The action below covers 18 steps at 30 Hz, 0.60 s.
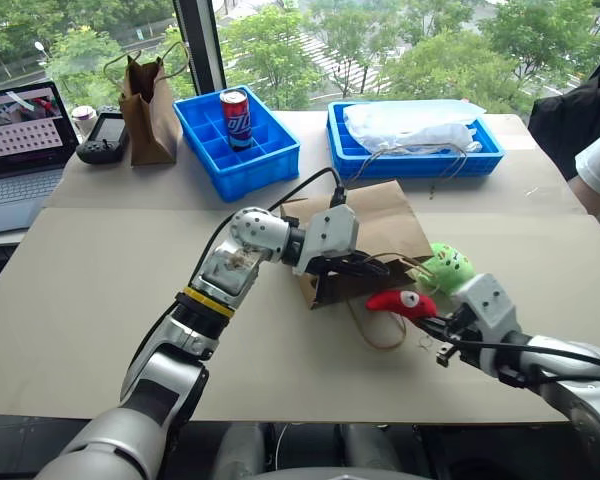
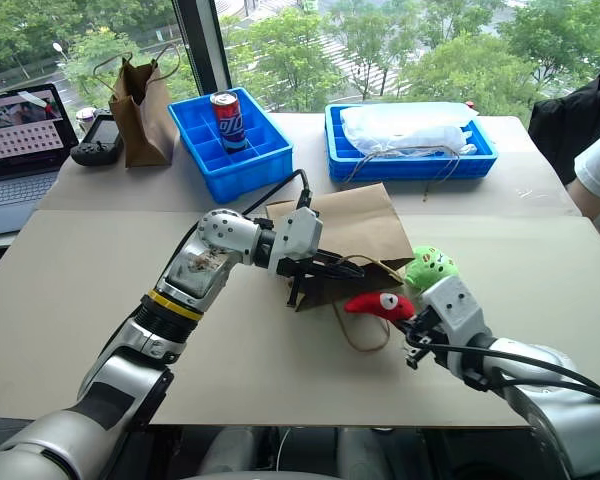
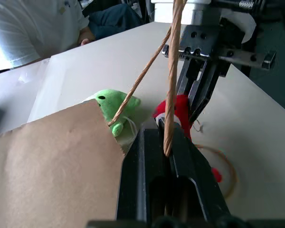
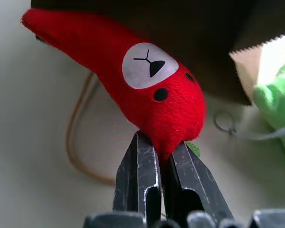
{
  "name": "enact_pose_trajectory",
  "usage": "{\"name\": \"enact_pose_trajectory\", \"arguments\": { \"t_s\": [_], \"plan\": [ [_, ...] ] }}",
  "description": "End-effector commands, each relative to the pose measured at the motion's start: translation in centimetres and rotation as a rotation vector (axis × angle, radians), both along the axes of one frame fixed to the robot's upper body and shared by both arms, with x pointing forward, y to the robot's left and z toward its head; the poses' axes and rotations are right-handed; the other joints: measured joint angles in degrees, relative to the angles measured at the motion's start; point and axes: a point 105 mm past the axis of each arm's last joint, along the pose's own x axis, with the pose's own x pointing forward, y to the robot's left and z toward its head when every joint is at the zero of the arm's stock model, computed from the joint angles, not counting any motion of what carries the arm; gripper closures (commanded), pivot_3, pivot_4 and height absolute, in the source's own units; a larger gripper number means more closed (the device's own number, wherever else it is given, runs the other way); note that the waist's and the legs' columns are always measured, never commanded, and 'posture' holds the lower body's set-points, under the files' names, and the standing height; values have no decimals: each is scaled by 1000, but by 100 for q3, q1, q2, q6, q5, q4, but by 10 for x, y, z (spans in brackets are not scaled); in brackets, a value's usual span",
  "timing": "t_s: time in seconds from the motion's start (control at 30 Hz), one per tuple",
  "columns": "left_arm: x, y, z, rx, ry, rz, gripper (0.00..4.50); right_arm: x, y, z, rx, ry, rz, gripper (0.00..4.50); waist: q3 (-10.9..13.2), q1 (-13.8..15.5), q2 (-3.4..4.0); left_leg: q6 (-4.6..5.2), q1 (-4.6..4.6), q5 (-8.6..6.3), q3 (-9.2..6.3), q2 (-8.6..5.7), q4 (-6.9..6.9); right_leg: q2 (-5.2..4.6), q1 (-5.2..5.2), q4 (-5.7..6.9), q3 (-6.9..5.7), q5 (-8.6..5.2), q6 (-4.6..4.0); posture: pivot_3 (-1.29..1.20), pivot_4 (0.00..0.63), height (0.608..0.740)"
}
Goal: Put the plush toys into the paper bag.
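1. The table [image 1: 100, 300], covered in a flat, pale beige sheet, is carrying everything and is stretching out under both end effectors.
2. The paper bag [image 1: 380, 220], wide, plain brown kraft, is lying flat with its mouth towards the right end effector; its sawtooth-cut rim is showing in the right wrist view.
3. Two bright blue plastic trays are sitting beyond the bag: a divided tray [image 1: 238, 140] holding an upright red-and-blue drink can [image 1: 235, 118], whose lettering is too small to read, and a shallow tray [image 1: 415, 140] holding a crumpled white plastic bag [image 1: 410, 125].
4. A narrower, darker paper bag [image 1: 148, 110] is standing upright far to the left of the left end effector, beside an open laptop [image 1: 20, 140] and a black handheld device [image 1: 104, 137].
5. The left end effector [image 1: 372, 266] is pinching shut on the twisted-cord handle [image 3: 171, 85] of the paper bag, lifting the upper edge of its mouth.
6. The green plush toy [image 1: 447, 268], round and fuzzy, is lying at the bag's mouth, just beyond the right end effector.
7. The right end effector [image 1: 430, 322] is clamping shut on the red chili plush toy [image 1: 400, 303] at its thick end, the tapered tip pointing toward the bag's mouth; a white round patch with a small black mark is showing on its soft pile.
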Motion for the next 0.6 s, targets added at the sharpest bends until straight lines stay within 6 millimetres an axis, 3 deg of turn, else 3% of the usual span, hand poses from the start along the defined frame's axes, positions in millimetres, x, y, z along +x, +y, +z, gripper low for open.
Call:
{"name": "enact_pose_trajectory", "arguments": {
  "t_s": [0.03,0.13,0.23,0.33,0.43,0.6],
  "plan": [
    [-12,6,5,-4,24,-29,4500,19,-2,2,-73,-43,-23,4481,-2,-1,3,0,-1,0,0,-1,-1,0,-1,0,0,0,0,0,150,724],
    [-17,9,4,2,58,-29,4500,34,2,3,-113,-85,-5,4481,-2,9,3,2,-6,-1,0,-1,-6,0,-7,-2,-1,-1,2,0,150,724],
    [-19,9,6,-3,89,-18,4500,58,20,15,-69,-176,-5,4481,-2,7,3,2,-14,-1,1,-1,-5,-1,-14,-3,-1,-1,2,0,150,724],
    [-17,7,10,-4,93,-4,4500,70,38,16,23,-214,-6,3343,-2,10,3,2,-14,-1,0,-2,-5,0,-15,-1,-1,-1,2,0,150,724],
    [-13,9,14,-13,111,18,4500,72,42,14,105,-240,-40,2366,-2,37,4,2,-15,-1,-2,-1,-7,3,-13,0,-4,-1,2,0,150,724],
    [1,24,8,26,100,70,4500,37,21,6,145,-192,-60,671,-5,106,9,5,-34,-2,-13,-4,-4,-6,-15,-6,-6,-3,7,0,150,724]
  ]
}}
